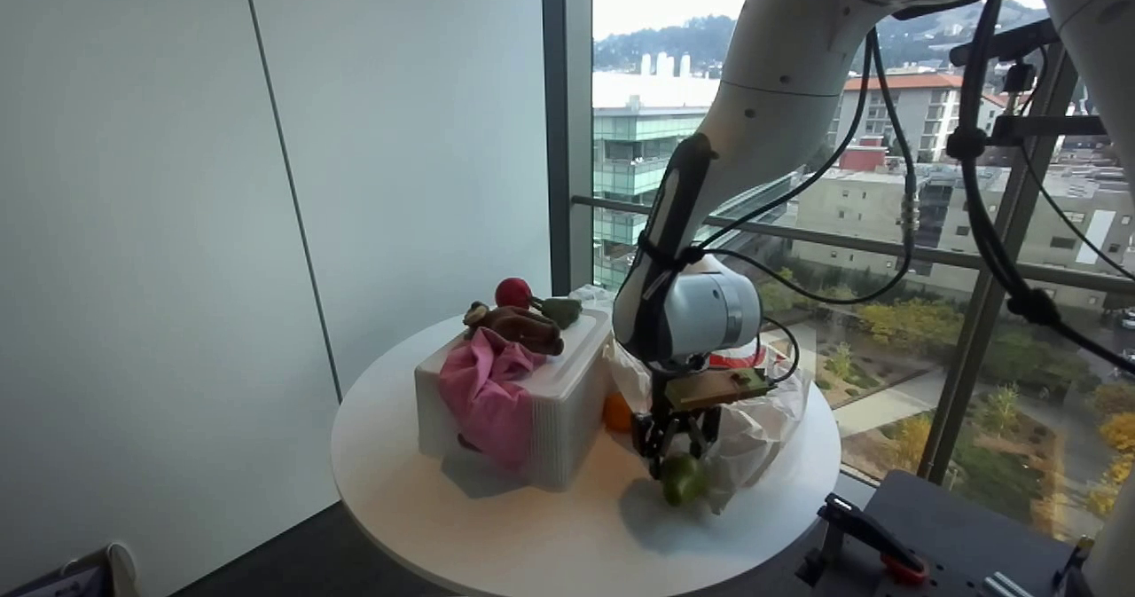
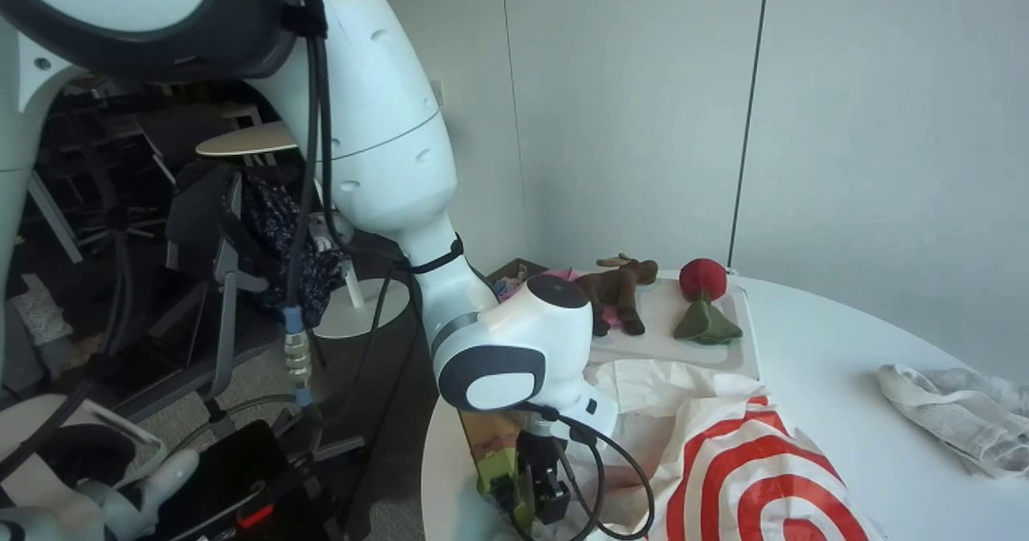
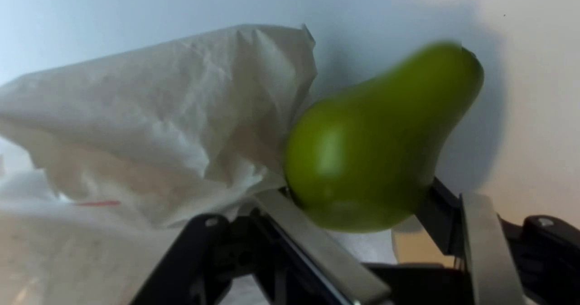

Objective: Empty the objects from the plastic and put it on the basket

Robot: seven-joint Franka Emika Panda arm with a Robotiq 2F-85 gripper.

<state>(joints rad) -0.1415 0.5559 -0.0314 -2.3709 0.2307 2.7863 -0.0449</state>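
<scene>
The pear (image 3: 362, 160) is green, the cloth (image 1: 488, 397) pink, the plush moose (image 2: 611, 290) brown. Red rings pattern the white bag (image 2: 735, 465).

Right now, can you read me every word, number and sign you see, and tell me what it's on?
Words, labels, numbers: none that I can read in any view.
A printed sign without visible letters: red rings, like a bullseye, on the white bag in an exterior view.
</scene>
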